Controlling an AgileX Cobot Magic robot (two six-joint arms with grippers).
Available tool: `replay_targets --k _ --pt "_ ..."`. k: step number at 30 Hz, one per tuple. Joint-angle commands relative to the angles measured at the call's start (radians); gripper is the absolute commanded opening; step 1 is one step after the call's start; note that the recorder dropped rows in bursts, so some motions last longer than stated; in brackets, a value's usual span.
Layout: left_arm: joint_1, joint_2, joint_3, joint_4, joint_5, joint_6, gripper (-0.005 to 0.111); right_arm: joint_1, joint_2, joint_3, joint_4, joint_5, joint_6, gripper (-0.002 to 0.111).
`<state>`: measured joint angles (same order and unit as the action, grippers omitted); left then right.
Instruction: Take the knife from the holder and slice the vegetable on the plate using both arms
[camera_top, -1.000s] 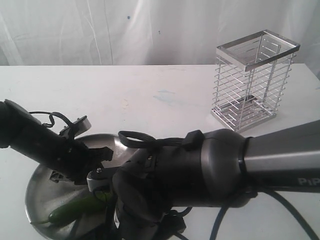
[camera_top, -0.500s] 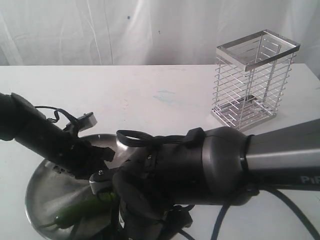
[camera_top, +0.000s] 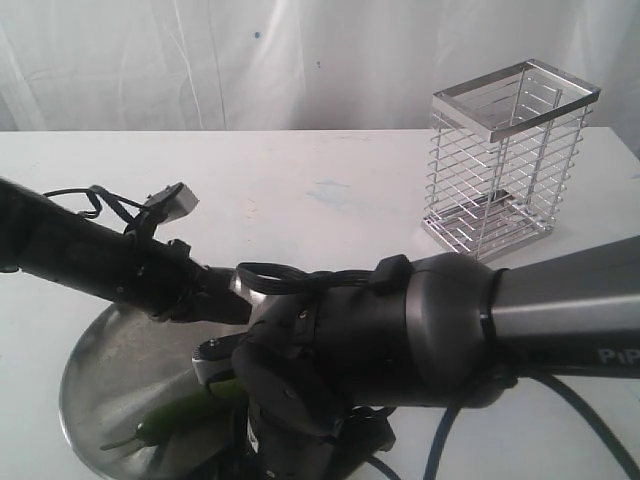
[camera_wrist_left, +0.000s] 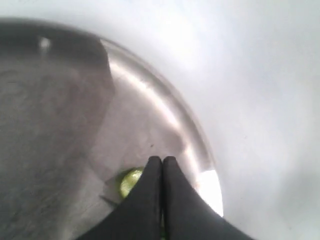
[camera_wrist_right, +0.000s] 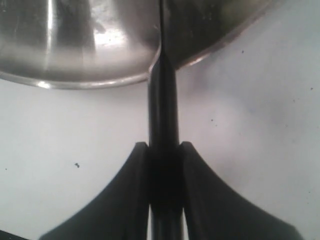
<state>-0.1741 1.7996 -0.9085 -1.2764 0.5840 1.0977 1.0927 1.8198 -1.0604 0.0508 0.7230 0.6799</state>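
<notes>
Two tools meet at the plate (camera_wrist_right: 75, 65): the right tool (camera_wrist_right: 162, 150) clamps the knife (camera_wrist_right: 162, 95) by its black handle, blade crossing the rim; the left tool (camera_wrist_left: 162, 161) is clenched, tips just beside the vegetable (camera_wrist_left: 130, 182) lying on the plate. The holder (camera_top: 510, 160) stands well apart on the tabletop (camera_top: 300, 190).

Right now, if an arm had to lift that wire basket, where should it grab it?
Probably a side wall of the basket, just under the flat rim, coming down from above: it stands upright, open-topped and empty, so one finger can go inside and one outside.
</notes>
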Motion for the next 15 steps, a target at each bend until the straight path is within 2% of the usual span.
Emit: replay_targets --k 1,11,15 --pt "0.000 -0.006 0.005 -0.095 0.053 0.087 0.000 -0.006 0.000 0.004 -0.004 -0.011 0.001 0.000" --pt "-0.019 0.092 0.025 -0.079 0.065 0.075 0.000 -0.006 0.000 0.004 -0.004 -0.013 0.001 0.000" --pt "-0.072 0.121 0.025 0.039 0.060 0.011 0.000 -0.006 0.000 0.004 -0.004 -0.013 0.001 0.000"
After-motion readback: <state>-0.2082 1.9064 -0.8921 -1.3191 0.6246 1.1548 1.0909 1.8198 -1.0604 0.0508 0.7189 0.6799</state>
